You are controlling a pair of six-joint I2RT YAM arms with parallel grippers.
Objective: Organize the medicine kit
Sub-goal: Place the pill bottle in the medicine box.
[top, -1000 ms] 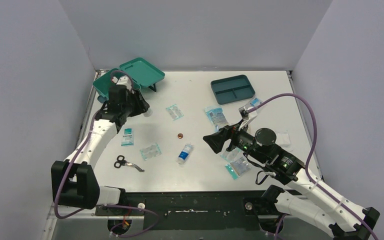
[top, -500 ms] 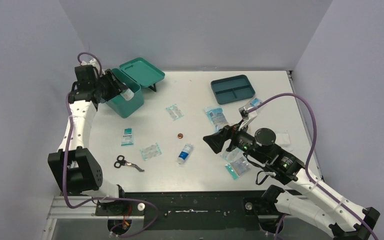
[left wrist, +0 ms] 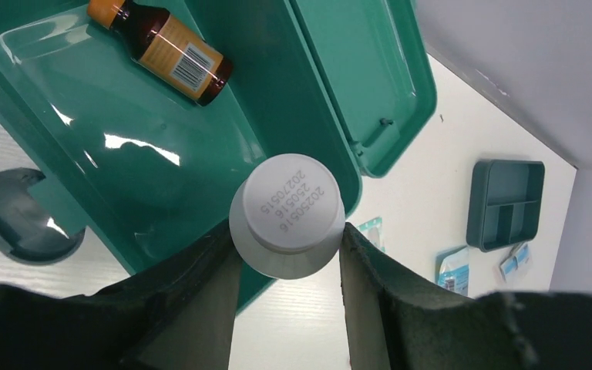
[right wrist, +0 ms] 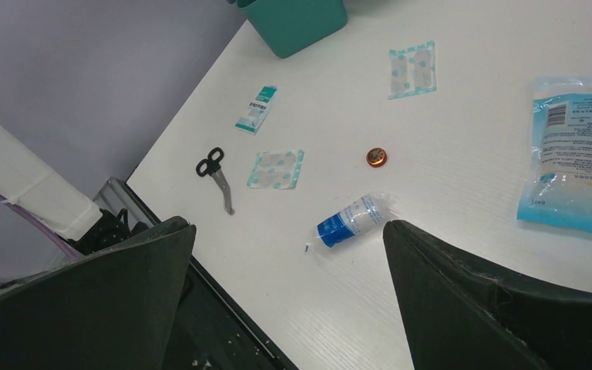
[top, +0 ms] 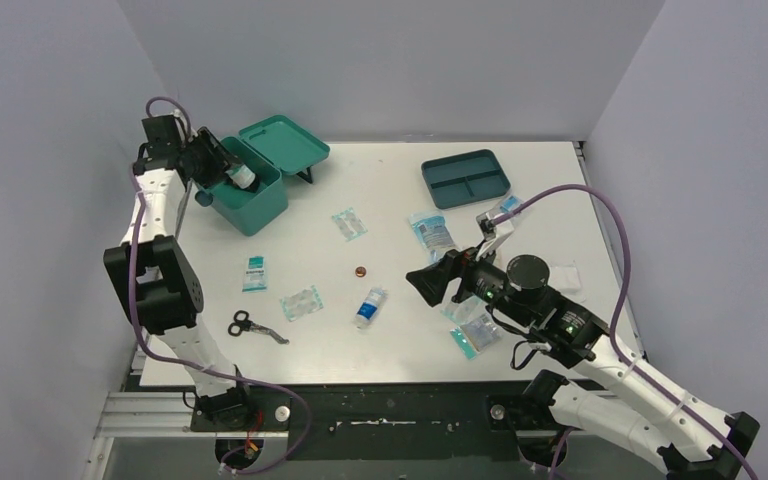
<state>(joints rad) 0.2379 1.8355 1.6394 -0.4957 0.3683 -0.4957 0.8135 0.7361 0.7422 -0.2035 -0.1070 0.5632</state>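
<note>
Since a second ago the left arm has swung a short way to the far left corner, and the left gripper [left wrist: 287, 231] now hangs over the medicine kit [top: 257, 207], a teal-green rectangular plastic box standing at the far left of the white table [top: 390, 340] with its hinged lid [top: 285, 142] thrown back and its round side knob [left wrist: 21, 216] facing the left wall. Its two dark fingers [left wrist: 216, 297] are clamped on a white plastic bottle [left wrist: 287, 212] whose flat round end bears printed dates, held above the near rim of the open box. Inside the kit a brown glass bottle with an orange label [left wrist: 171, 55] lies on its side. The right gripper [right wrist: 287, 231] has not shifted; its jaws stand wide apart with nothing between them, above a small white bottle with a blue label [right wrist: 351, 220] lying on the table. Near that bottle are a little round copper-coloured cap [right wrist: 377, 157], a flat plaster packet [right wrist: 277, 169] and black-handled scissors [right wrist: 218, 176]. A darker blue-teal divided tray [top: 465, 178] sits at the far right, well apart from the kit.
</note>
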